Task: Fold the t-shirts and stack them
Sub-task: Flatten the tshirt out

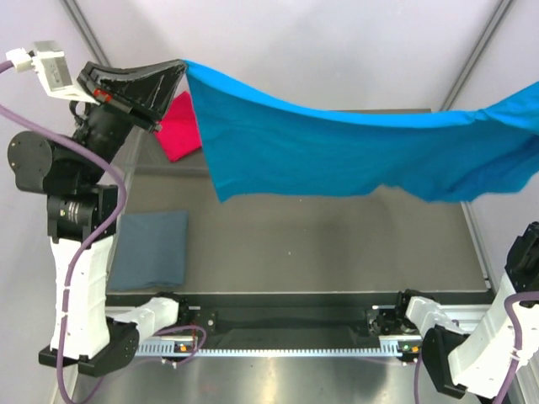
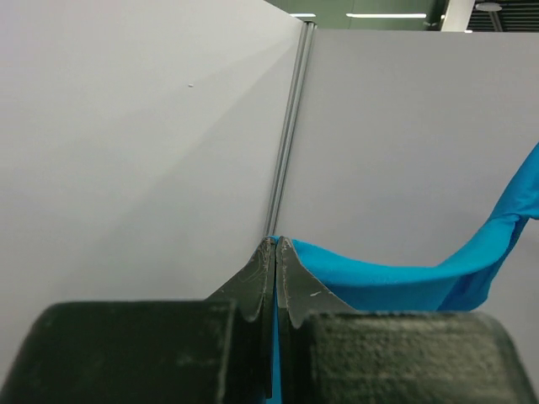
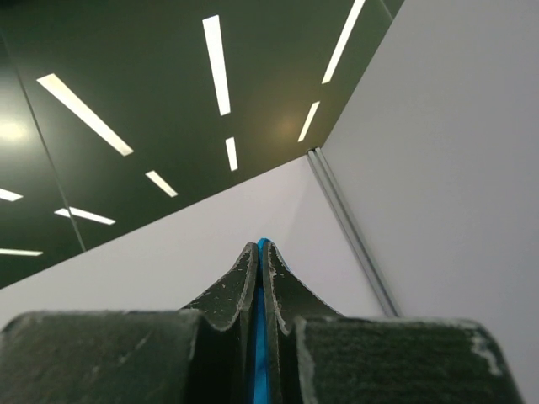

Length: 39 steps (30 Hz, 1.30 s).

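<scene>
Top view has the turquoise t-shirt (image 1: 337,151) stretched in the air above the table (image 1: 337,244), with the red t-shirt (image 1: 178,128) and the folded grey-blue t-shirt (image 1: 150,248) lying at left; the wrist views show the left gripper (image 2: 276,244) and right gripper (image 3: 259,248) each pinched tight on turquoise cloth.

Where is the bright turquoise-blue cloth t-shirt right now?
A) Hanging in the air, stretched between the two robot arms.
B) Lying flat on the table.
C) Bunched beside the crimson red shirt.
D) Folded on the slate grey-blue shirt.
A: the bright turquoise-blue cloth t-shirt hangs spread above the table, one end pinched in the shut left gripper, the other in the shut right gripper.
</scene>
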{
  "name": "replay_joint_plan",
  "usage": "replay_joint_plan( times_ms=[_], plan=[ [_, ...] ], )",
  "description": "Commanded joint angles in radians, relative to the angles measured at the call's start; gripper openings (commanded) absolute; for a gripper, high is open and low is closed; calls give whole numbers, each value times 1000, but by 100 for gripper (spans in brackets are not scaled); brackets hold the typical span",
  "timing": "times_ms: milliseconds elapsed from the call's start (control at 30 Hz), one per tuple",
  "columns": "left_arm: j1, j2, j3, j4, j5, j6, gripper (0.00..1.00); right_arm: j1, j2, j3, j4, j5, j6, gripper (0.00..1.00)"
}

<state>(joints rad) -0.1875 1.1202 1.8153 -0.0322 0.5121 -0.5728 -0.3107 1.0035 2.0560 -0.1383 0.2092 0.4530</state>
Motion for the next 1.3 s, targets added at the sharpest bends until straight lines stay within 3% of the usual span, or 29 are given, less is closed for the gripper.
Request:
replay_joint_plan(
  times_ms=[0, 233, 367, 533, 667, 833, 1000, 1100, 1267],
  plan=[
    [-4, 9, -31, -19, -18, -18, 0, -5, 49, 50, 29, 10, -28, 0],
    [-4, 58, -71, -3, -37, -16, 0, -5, 122, 3, 117, -17, -14, 0],
    [-4, 122, -230, 58, -78, 1, 0, -5, 239, -52, 131, -122, 19, 0],
    [-4, 303, -347, 139, -101, 5, 0, 4, 409, -224, 256, -292, 53, 0],
    [0, 508, -381, 286, -95, -24, 0, 16, 552, -350, 334, -307, 41, 0],
    [6, 929, -191, 324, -73, -9, 0, 36, 822, -347, 365, -370, -25, 0],
    [8, 1274, 192, 230, -55, -6, 0, 51, 1053, -216, 312, -370, -73, 0],
    [10, 1351, 285, 207, -57, -21, 0, 50, 1127, -143, 258, -370, -71, 0],
    [10, 1357, 253, 210, -55, -36, 0, 53, 1149, -149, 223, -375, -70, 0]
  ],
)
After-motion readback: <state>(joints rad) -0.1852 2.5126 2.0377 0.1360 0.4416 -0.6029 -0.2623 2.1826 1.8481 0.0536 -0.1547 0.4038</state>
